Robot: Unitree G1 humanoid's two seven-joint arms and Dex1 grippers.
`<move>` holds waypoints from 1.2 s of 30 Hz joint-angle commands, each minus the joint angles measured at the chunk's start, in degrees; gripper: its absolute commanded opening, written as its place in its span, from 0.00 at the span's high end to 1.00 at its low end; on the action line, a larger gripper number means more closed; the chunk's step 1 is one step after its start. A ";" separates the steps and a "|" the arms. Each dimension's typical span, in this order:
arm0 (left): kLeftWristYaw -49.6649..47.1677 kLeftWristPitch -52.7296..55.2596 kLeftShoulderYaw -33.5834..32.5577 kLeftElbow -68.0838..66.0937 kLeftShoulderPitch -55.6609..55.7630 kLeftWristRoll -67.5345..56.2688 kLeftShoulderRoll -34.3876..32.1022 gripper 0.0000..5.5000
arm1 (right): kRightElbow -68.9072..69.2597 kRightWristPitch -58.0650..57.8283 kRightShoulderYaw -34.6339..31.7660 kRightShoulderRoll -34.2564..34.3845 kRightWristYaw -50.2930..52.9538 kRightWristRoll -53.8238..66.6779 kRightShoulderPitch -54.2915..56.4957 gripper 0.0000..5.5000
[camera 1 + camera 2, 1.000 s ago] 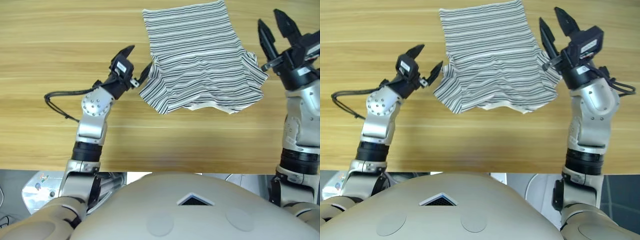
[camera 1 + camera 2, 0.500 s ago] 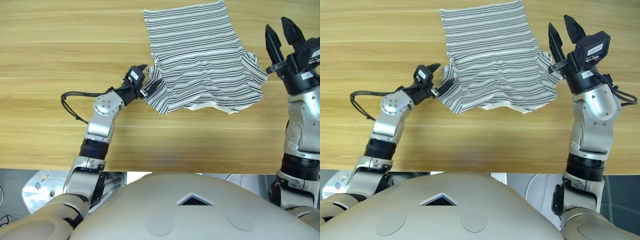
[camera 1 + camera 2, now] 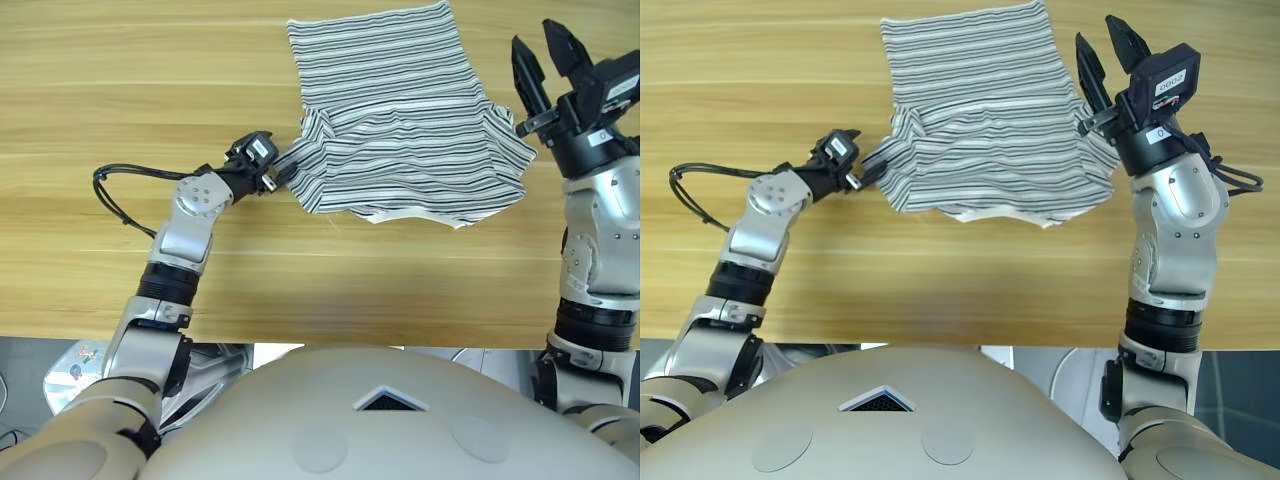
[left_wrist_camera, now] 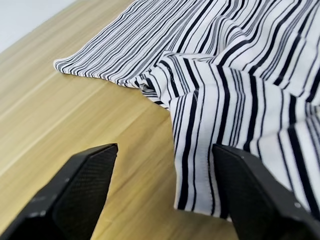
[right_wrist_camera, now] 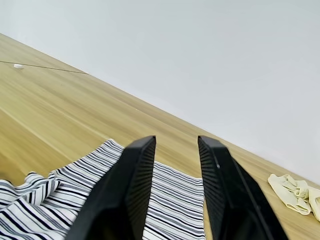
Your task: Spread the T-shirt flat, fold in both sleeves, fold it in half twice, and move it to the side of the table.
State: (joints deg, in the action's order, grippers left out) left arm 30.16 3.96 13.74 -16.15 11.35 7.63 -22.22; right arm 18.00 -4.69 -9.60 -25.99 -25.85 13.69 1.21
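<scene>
The black-and-white striped T-shirt (image 3: 400,120) lies rumpled on the wooden table (image 3: 120,80), hem at the far side, both sleeves bunched. My left gripper (image 3: 272,170) is low on the table at the left sleeve (image 3: 300,165). It is open, and the sleeve's hem (image 4: 200,170) lies between its black fingers (image 4: 85,190). My right gripper (image 3: 545,55) is held above the table beside the right sleeve (image 3: 505,140), open, fingers pointing away with nothing between them (image 5: 176,145).
A black cable (image 3: 110,195) loops from my left wrist over the table to the left. A crumpled beige cloth (image 5: 295,187) lies at the table's far edge by a white wall. Bare wood stretches left of and in front of the shirt.
My left gripper went in to the left sleeve, then drew back leftward, and the sleeve edge now stretches out toward it. My right gripper dropped slightly, then rose back toward the shirt.
</scene>
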 commanded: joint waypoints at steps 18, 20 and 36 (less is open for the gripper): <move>-8.94 -13.10 -1.02 -24.65 6.48 2.30 0.92 0.36 | -1.49 8.39 11.83 -1.09 -2.34 -13.23 -13.14 0.72; -6.86 -12.82 -0.85 -18.01 1.34 1.22 -0.08 0.36 | -1.46 8.97 12.37 -0.88 -2.26 -13.93 -13.20 0.72; -9.41 -4.42 -5.88 7.68 -16.42 2.99 -6.31 0.36 | 2.12 6.75 13.50 -0.39 -2.22 -14.23 -13.10 0.72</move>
State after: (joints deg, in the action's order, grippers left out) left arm 20.32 -2.47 8.15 -8.24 -2.27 9.02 -26.75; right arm 18.44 3.90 3.03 -26.16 -27.77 0.13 -12.77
